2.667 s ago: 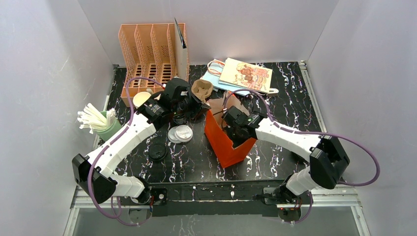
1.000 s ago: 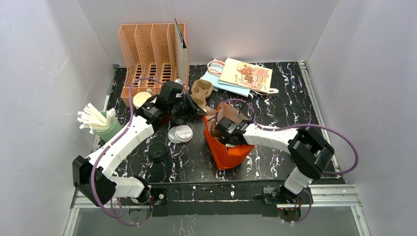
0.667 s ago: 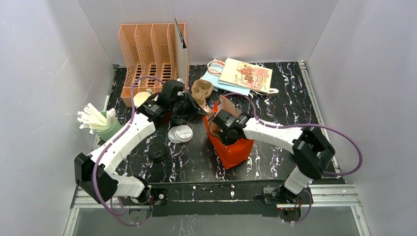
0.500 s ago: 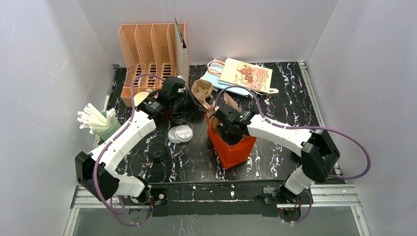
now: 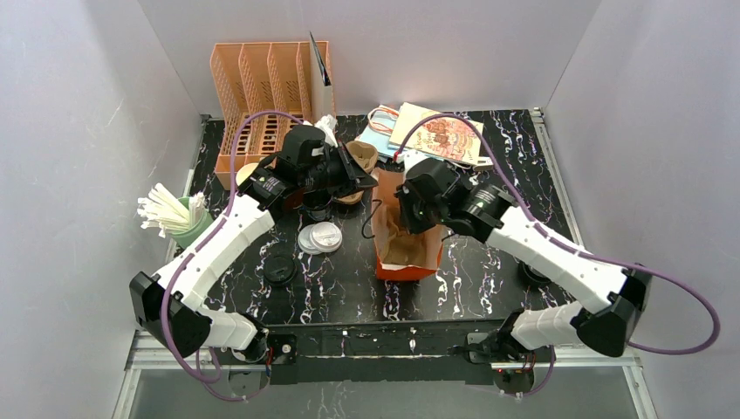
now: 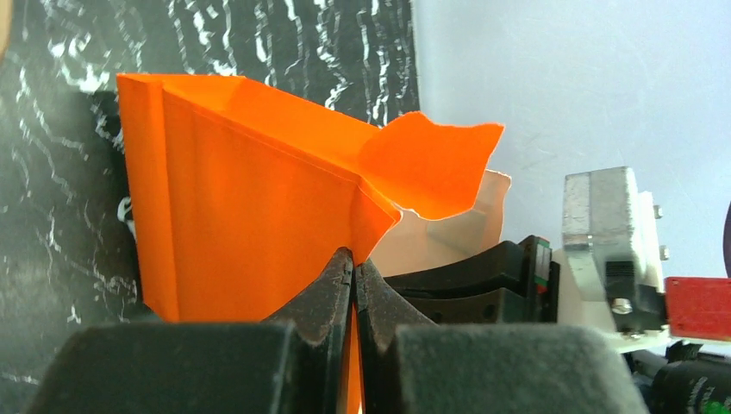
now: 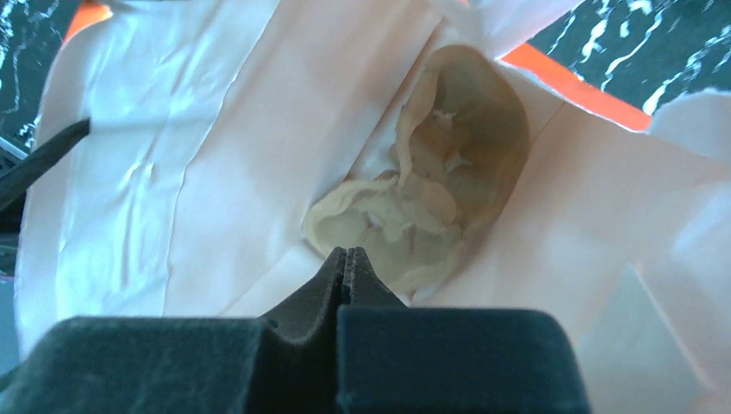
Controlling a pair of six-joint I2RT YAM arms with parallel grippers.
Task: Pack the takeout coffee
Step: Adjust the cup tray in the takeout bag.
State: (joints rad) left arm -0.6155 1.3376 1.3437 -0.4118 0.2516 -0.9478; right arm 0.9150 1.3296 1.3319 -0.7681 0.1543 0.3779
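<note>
My left gripper is pinching the rim of the orange bag; right gripper closed on nothing inside it, lining close either side, pulp cup carrier just past the tips.

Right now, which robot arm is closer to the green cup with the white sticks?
Left. The left arm stretches past just beside the green cup. The right arm is on the far side of the orange bag, reaching over it from the right.
</note>
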